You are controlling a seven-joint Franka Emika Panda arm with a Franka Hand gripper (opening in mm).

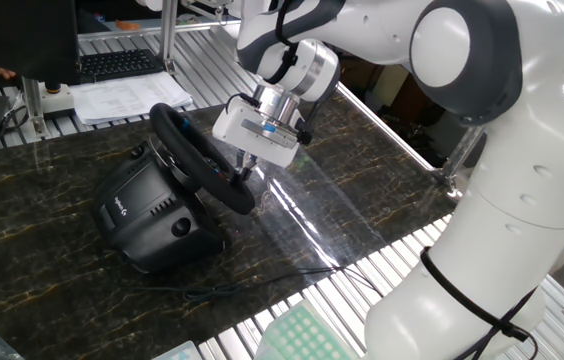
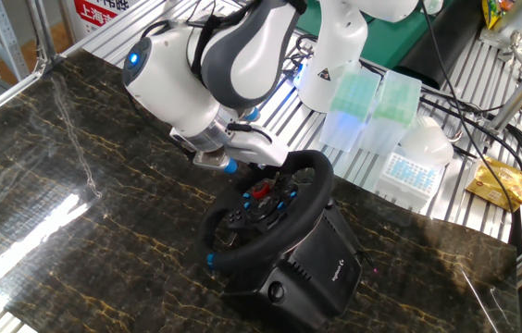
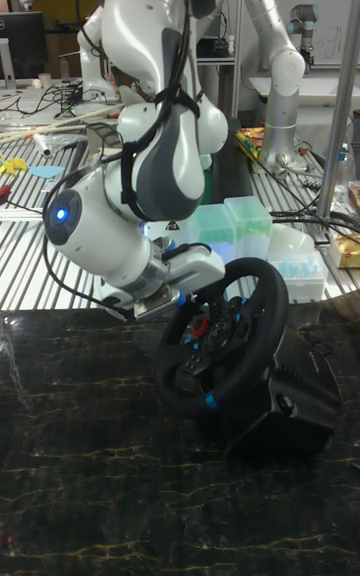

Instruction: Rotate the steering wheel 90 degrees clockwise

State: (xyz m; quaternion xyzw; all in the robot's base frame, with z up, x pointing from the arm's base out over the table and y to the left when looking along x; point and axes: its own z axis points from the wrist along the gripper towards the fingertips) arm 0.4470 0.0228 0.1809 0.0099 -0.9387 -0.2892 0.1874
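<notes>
Steering wheel (image 1: 198,155) rim — apparently touching hand (image 1: 246,167).

One fixed view looks down from behind the steering wheel (image 1: 198,156). The other fixed view faces its front from high opposite. The tall fixed view stands low and near, frontal. All share it.
</notes>
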